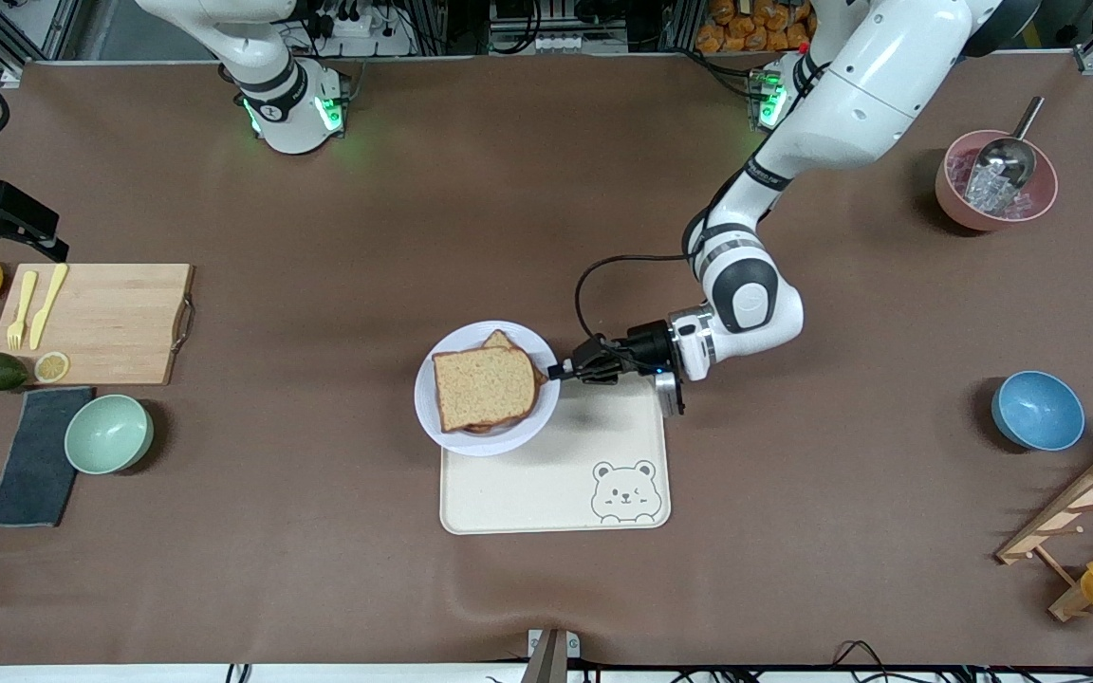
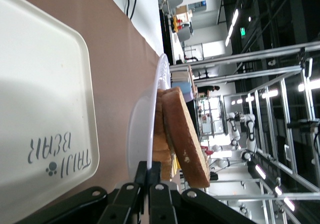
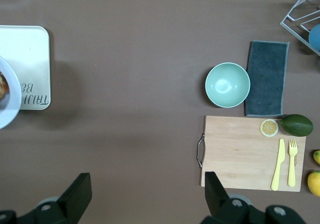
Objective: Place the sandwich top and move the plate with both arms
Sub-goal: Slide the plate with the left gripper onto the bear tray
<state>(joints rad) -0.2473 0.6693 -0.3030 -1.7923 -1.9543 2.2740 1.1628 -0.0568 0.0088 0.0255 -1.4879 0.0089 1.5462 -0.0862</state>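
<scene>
Front view, lower centre: the cream tray (image 1: 554, 479) with the bear drawing lies nearest the camera. Just above it in the frame, the plate (image 1: 433, 413) overlaps the tray's upper corner, held in the air partly over the tray and partly over the brown table (image 1: 319, 569). The sandwich top (image 1: 483, 387) already lies on the plate, covering a lower slice whose corner shows at the upper edge.

Centre of the frame: my left gripper (image 1: 561, 371) reaches in from my left arm (image 1: 746, 304) at the upper right. Its fingers are pinched tight on the plate's rim. The left wrist view confirms this: the fingers (image 2: 150, 184) at the bottom of that frame close on the plate's thin edge, with the bread stacked above the rim.

My right gripper is at the far left edge of the front view. In the right wrist view its fingers (image 3: 77, 194) stand wide apart with nothing between them, high over bare table; the mint bowl (image 3: 227, 84) and cutting board (image 3: 250, 151) sit at that frame's right.

Step in hand, as I judge it: the bread is placed, and the plate move is under way with one grip set. The next move calls for my left gripper alone to bring the plate fully onto the tray, while my right stays open and clear.
</scene>
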